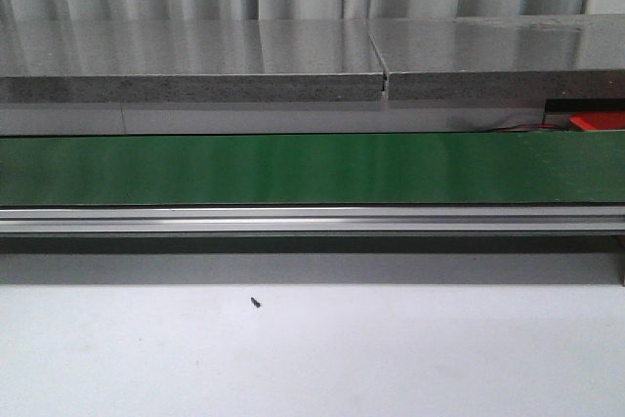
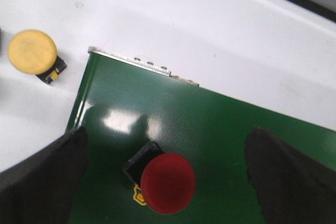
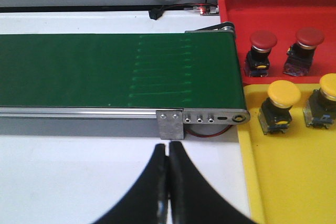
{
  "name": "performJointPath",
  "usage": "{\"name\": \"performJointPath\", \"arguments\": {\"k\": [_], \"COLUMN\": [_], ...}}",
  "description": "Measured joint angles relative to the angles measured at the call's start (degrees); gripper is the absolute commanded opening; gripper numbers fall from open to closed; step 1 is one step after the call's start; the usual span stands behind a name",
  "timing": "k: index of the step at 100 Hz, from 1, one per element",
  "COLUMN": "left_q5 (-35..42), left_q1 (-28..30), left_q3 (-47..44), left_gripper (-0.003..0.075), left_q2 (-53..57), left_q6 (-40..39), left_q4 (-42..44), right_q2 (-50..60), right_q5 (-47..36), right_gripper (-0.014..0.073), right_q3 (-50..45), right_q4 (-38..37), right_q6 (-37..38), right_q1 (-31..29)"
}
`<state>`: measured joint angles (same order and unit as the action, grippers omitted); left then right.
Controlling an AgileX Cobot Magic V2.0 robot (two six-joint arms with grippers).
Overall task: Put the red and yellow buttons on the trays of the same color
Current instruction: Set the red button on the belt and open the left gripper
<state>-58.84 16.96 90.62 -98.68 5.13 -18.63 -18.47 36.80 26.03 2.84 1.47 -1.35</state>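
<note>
The left pincer [image 2: 167, 179] is spread wide over one end of the green conveyor belt [image 2: 220, 129], and a red button [image 2: 167, 183] lies on the belt directly between its two dark fingers [image 2: 39, 174]. The button stands upright on its black base, its round cap facing up. A yellow button [image 2: 32, 52] sits off the belt on the white worktop [image 2: 210, 35], just beyond the belt's corner.

At the belt's other end, the right pincer [image 3: 168, 182] hangs pressed together and holding nothing, near the belt's metal end bracket. Beside that end are a red tray [image 3: 273, 9] and a yellow tray [image 3: 278, 182] (each already carries two matching buttons).

The left arm is clearly nearer the red button; closing on it looks like the next move.
</note>
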Motion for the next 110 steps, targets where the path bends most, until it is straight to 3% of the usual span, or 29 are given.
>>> {"name": "performJointPath", "arguments": {"k": [40,69,110], "left_q5": [0.0,0.8,7.8], "left_q1": [6.9,7.3,7.3], "left_q3": [1.3,1.6,2.4], "left_gripper": [0.0587,0.0547,0.0547], "left_q2": [-4.9,-12.7,-18.2], "left_q6": [-6.7,-13.1,-18.7], "left_q4": [0.5,0.5,0.8], "right_q2": [0.0,0.0,0.0], "right_q5": [0.0,0.0,0.1], "right_gripper": [-0.0068,-0.0068,-0.0068], "right_q3": [0.0,0.0,0.0], "right_q4": [0.0,0.0,0.0], "right_q6": [0.0,0.0,0.0], "right_q1": [0.0,0.0,0.0]}}
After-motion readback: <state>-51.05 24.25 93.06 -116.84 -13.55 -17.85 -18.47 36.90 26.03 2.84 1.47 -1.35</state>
